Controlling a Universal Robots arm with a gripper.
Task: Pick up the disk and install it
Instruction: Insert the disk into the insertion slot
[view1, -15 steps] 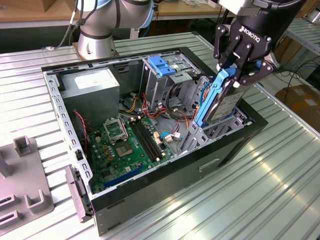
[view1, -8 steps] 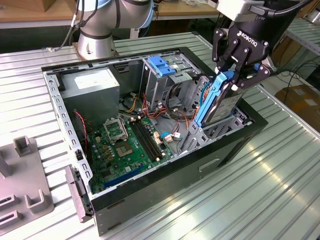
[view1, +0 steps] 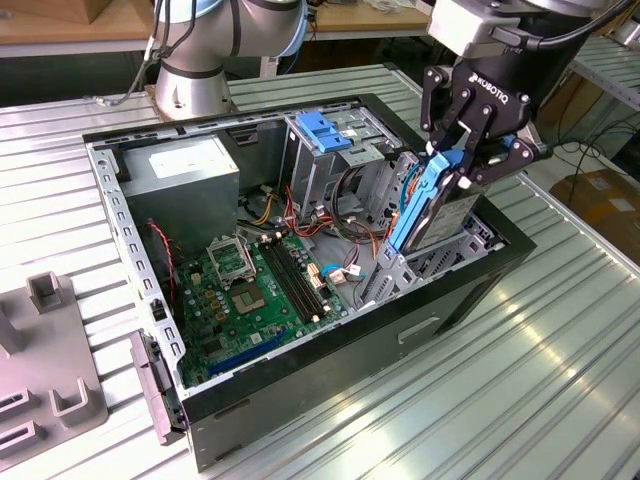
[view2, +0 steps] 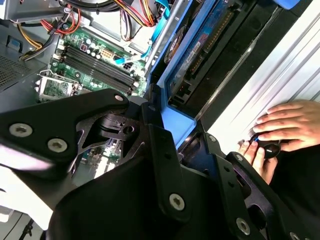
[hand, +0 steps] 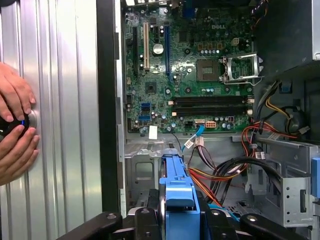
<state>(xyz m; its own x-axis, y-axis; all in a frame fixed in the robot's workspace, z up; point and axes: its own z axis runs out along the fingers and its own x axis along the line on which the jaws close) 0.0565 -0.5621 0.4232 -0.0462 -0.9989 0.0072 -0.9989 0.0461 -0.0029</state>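
Observation:
My gripper (view1: 462, 160) is shut on the disk (view1: 432, 205), a dark drive with bright blue side rails. I hold it by its upper end. The disk hangs tilted on edge over the grey metal drive bay (view1: 400, 272) at the exterior view's right end of the open computer case (view1: 330, 370). Its lower end dips into the mouth of the bay. In the first wrist view the disk's blue end tab (hand: 179, 196) sits between my black fingers (hand: 145, 220). The second wrist view shows the blue rail (view2: 176, 119) running down into the case.
Inside the case lie a green motherboard (view1: 250, 290), a grey power supply (view1: 190, 180), a tall cage with a light-blue latch (view1: 322, 130) and loose cables (hand: 235, 170). A person's hands (hand: 15, 130) rest on a black knob on the table. A grey fixture (view1: 50, 370) stands at the exterior view's left.

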